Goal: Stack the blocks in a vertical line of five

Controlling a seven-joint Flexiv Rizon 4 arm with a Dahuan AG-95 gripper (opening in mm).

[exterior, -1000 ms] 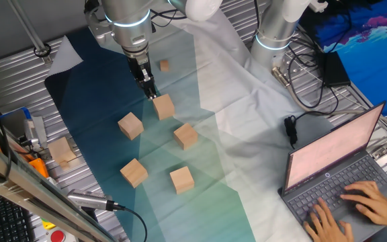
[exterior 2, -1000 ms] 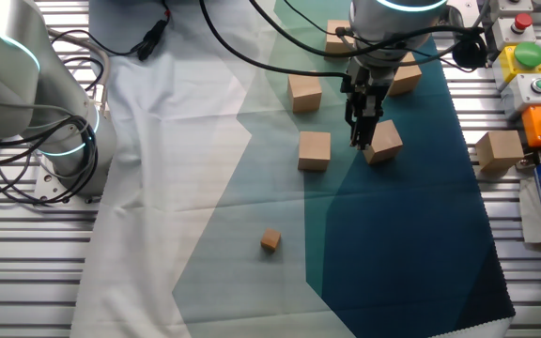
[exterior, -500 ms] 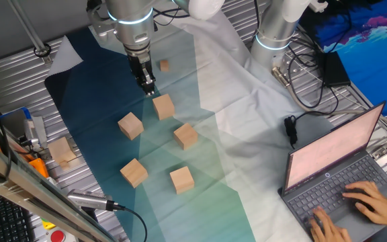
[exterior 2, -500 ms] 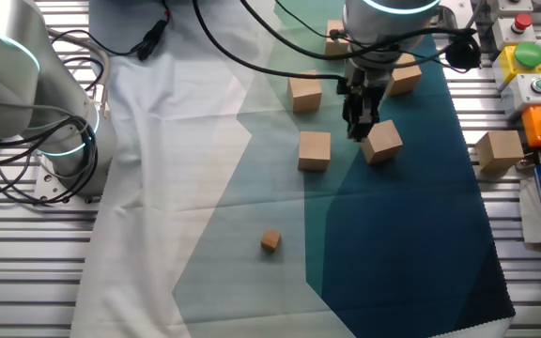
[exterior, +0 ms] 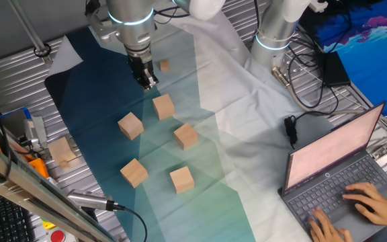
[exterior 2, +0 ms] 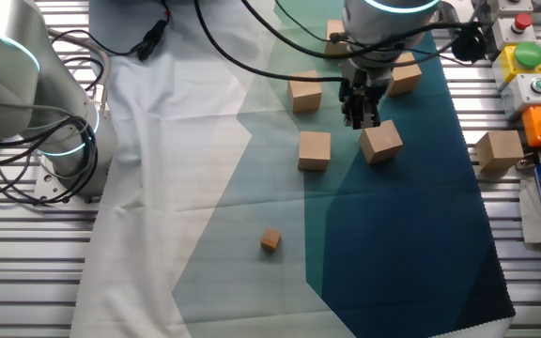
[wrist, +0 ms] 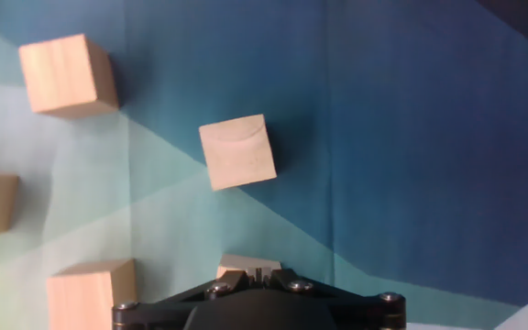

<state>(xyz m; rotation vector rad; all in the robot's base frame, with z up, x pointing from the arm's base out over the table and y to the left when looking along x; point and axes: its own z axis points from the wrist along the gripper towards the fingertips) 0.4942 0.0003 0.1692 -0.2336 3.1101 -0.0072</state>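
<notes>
One claw has risen, seemingly empty, above block

The gripper has moved up and away from the block that it was touching one second ago. Now this block lies apart from the fingertips, just below them in one fixed view, and its pose is the same as before.

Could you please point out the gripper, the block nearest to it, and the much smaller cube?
gripper (exterior: 149,85): one fixed view, at the fingertips.
nearest block (exterior: 163,106): one fixed view, on its top face.
small cube (exterior 2: 270,241): the other fixed view, on its top face.
</notes>
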